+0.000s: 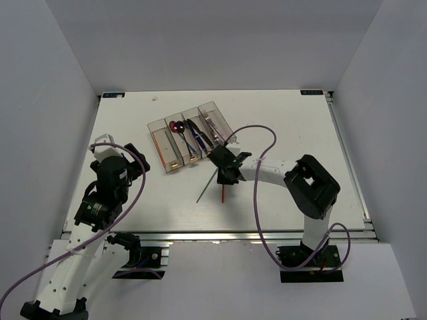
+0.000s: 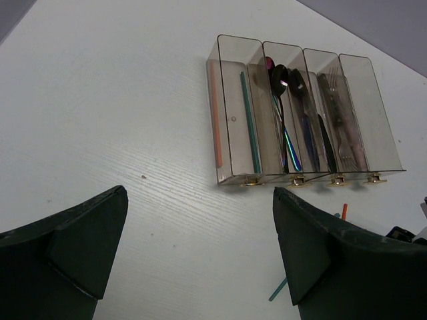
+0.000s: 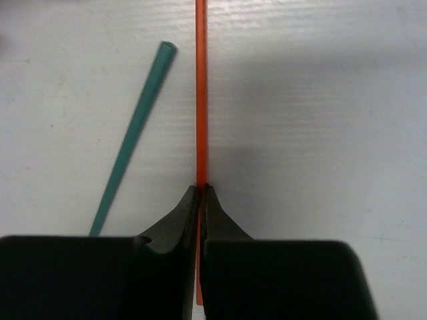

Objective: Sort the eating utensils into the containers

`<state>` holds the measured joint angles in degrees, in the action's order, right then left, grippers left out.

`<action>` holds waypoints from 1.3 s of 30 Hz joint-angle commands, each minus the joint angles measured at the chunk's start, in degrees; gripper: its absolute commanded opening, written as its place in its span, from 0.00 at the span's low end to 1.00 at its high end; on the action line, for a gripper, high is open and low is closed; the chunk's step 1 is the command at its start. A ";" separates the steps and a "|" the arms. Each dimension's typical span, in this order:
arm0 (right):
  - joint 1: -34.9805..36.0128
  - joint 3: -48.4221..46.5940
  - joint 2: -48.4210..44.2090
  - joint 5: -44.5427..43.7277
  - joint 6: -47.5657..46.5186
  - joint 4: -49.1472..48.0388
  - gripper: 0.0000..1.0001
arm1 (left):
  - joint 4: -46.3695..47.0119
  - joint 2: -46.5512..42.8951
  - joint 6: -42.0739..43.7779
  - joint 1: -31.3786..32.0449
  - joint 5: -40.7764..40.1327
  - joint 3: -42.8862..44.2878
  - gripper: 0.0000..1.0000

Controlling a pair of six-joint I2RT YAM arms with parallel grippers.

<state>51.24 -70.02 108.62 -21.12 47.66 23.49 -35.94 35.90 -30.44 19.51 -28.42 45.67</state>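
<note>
Four joined clear-grey containers (image 1: pixel 190 135) (image 2: pixel 303 113) stand at the table's middle back. They hold an orange and a teal chopstick (image 2: pixel 251 123), spoons (image 2: pixel 283 107), knives (image 2: pixel 313 130) and forks (image 2: pixel 343 127). My right gripper (image 1: pixel 223 175) (image 3: pixel 200 188) is shut on an orange chopstick (image 3: pixel 201 87) (image 1: pixel 222 193), just in front of the containers. A teal chopstick (image 3: pixel 133 127) (image 1: pixel 205 188) lies on the table to its left. My left gripper (image 1: pixel 100 150) (image 2: pixel 200 220) is open and empty over the left of the table.
Grey walls enclose the table on three sides. A purple cable (image 1: pixel 257 147) loops over the right arm (image 1: pixel 310 187). The table's metal front rail (image 1: pixel 220 237) runs along the near edge.
</note>
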 commanded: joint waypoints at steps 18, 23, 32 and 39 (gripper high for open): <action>1.67 -52.78 19.58 22.98 -25.16 -0.68 0.00 | -0.36 -0.48 -0.50 0.53 -2.42 0.12 0.98; 0.88 -63.10 27.63 23.32 -26.04 -7.34 0.00 | -0.36 0.22 -0.33 0.62 -2.51 0.12 0.98; 0.79 -62.24 31.12 22.18 -29.73 -10.57 0.00 | -0.53 -0.13 -0.41 0.62 -2.77 0.21 0.98; 0.79 -59.00 30.34 19.56 -28.94 -11.89 0.18 | -0.36 -0.57 -0.41 0.62 -2.51 0.12 0.98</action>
<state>52.14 -128.75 140.70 0.45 19.44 14.17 -35.99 35.59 -30.83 19.90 -30.50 45.67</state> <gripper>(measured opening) 0.159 0.982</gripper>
